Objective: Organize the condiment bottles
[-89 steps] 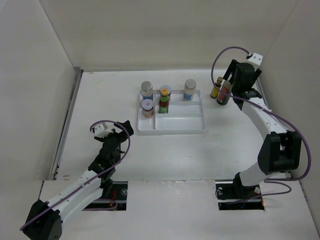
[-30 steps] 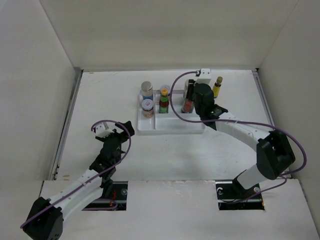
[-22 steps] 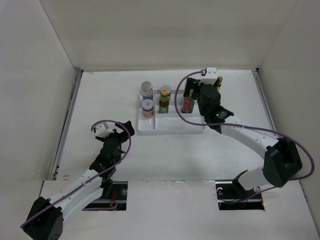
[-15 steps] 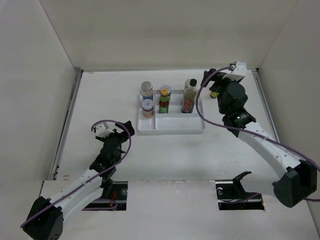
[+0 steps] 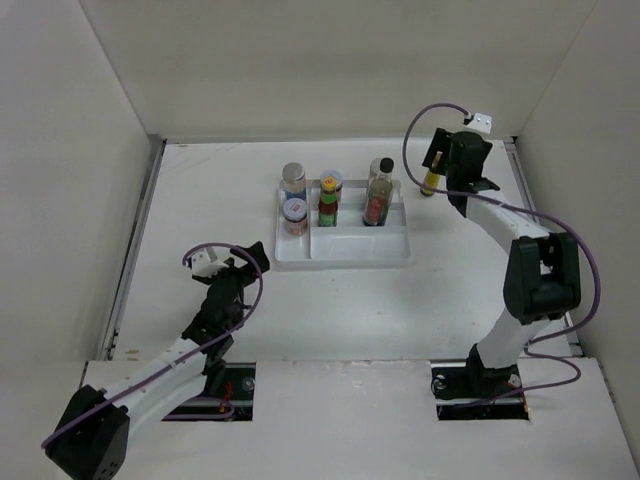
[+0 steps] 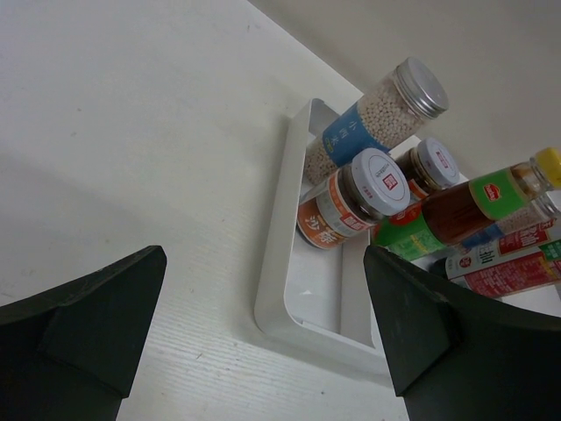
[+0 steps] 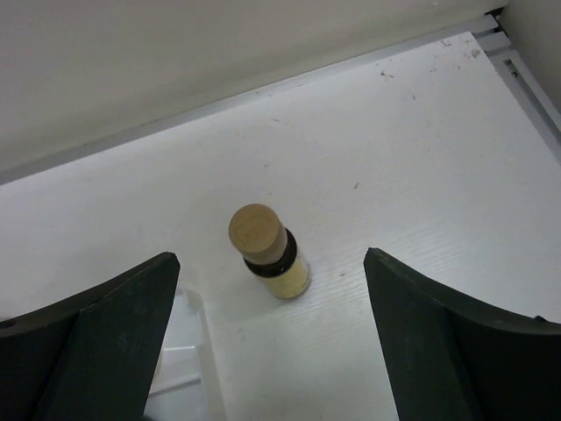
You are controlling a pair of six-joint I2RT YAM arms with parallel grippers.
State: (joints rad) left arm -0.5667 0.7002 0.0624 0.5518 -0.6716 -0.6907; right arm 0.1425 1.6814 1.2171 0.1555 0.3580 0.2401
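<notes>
- Top external view: the tall black-capped bottle [image 5: 376,203] now stands in the tray [image 5: 350,245], released.
- Right pincer [image 7: 272,351], spread wide, has swung over the last tan-capped bottle [image 7: 270,254] outside it.

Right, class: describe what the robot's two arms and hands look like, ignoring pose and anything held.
Both the left arm and right arm have white links joined by chunky black joints. A purple cable loops loosely along each. Each wrist carries a small white box. The left hand and right hand have two broad, dark, wedge-shaped fingers. No markings show.
</notes>
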